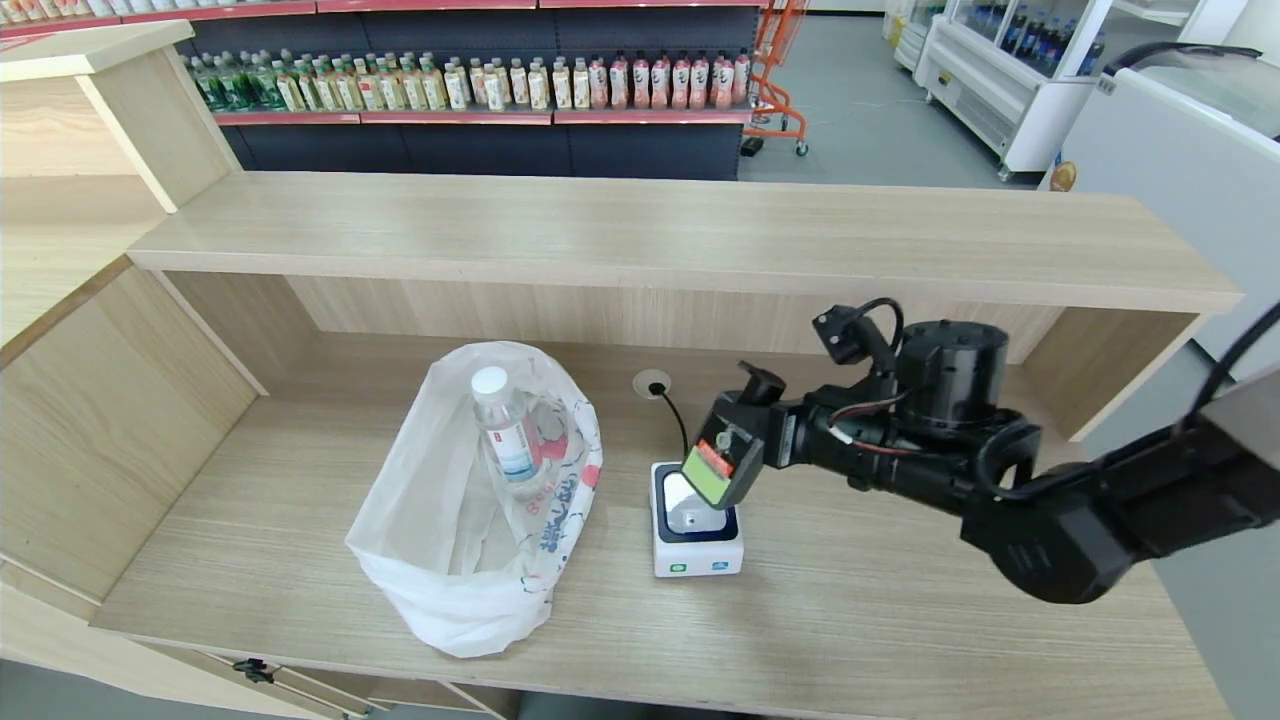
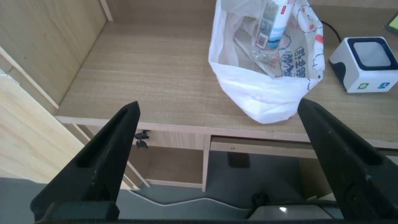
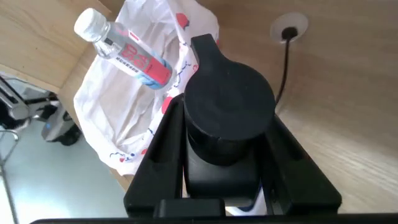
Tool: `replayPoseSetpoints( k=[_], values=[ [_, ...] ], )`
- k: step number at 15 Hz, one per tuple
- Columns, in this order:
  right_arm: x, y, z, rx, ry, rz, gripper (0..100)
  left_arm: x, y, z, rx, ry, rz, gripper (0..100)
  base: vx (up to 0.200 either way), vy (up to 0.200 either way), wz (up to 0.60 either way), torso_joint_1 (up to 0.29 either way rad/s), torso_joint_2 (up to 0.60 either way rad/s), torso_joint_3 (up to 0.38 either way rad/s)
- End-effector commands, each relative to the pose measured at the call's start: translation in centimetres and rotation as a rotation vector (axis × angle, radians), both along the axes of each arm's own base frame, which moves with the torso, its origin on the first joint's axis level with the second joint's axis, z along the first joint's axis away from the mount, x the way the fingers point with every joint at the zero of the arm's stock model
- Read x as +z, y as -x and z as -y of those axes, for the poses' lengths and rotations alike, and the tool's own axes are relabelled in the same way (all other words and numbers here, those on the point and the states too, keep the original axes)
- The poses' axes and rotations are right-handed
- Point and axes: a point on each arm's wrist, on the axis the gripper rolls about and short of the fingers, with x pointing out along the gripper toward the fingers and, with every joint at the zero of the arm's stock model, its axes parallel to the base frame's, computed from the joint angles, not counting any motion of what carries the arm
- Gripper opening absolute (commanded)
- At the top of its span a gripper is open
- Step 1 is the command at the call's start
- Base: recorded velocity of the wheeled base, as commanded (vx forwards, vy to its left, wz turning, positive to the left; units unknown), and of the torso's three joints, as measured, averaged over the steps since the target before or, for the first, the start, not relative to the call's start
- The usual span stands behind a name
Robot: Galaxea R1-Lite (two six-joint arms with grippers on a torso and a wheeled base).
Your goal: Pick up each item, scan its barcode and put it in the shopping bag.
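My right gripper [image 1: 735,445] is shut on a small dark item with a green and red label [image 1: 716,464], tilted just above the white barcode scanner [image 1: 697,532]. In the right wrist view the item's black body [image 3: 229,109] sits between the fingers [image 3: 163,163]. The white plastic shopping bag [image 1: 455,560] stands open on the counter left of the scanner, and a clear water bottle [image 1: 506,432] leans inside it. My left gripper [image 2: 217,162] is open and holds nothing, low in front of the counter edge, facing the bag [image 2: 264,93] and the scanner [image 2: 365,62].
A black cable runs from the scanner to a round grommet hole [image 1: 652,383] behind it. A raised wooden ledge [image 1: 680,235] walls the back of the counter and a side panel [image 1: 110,420] closes the left. Bare counter lies right of the scanner [image 1: 900,600].
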Motion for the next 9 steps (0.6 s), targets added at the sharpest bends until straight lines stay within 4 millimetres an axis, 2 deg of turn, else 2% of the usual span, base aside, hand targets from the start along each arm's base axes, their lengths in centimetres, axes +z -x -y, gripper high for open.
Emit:
replayPoseSetpoints(
  k=[1, 3, 6, 9],
  values=[
    [6.2, 3.7, 3.4, -0.027, 0.027, 0.143, 0, 0.0, 0.0, 0.0, 0.0, 0.0, -0.001, 100, 0.0, 0.0, 0.0, 0.0, 0.0, 0.0],
    [6.9, 4.7, 3.8, -0.023, 0.076, 0.184, 0, 0.0, 0.0, 0.0, 0.0, 0.0, -0.001, 100, 0.0, 0.0, 0.0, 0.0, 0.0, 0.0],
    [7.7, 4.9, 3.8, -0.014, 0.159, 0.306, 0, 0.0, 0.0, 0.0, 0.0, 0.002, -0.001, 100, 0.0, 0.2, 0.0, -0.006, 0.0, 0.004],
    [8.1, 6.1, 3.3, 0.022, 0.169, 0.336, 0, 0.0, 0.0, 0.0, 0.0, -0.002, -0.001, 100, 0.0, 0.2, 0.0, 0.014, 0.01, -0.001]
  ],
)
